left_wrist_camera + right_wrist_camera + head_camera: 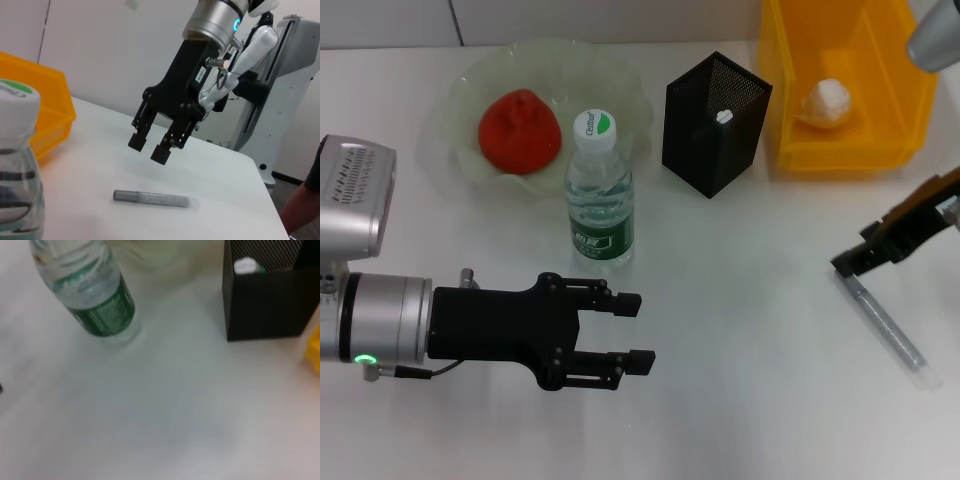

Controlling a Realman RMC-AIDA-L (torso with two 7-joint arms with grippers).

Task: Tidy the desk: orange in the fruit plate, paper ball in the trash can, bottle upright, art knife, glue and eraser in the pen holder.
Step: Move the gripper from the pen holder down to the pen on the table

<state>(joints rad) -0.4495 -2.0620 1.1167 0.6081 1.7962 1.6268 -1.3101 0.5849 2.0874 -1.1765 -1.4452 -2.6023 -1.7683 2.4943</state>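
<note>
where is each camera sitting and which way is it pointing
Head view: on the head, looking down at the table; left gripper and right gripper both show.
Left wrist view: on the left arm, facing across the table to the right gripper above the art knife.
Right wrist view: on the right arm, facing the bottle and pen holder; no fingers visible.
All three show the bottle.

Orange [520, 131] in fruit plate [620, 85], bottle [599, 190] before it, pen holder [714, 123] rightward.
</note>
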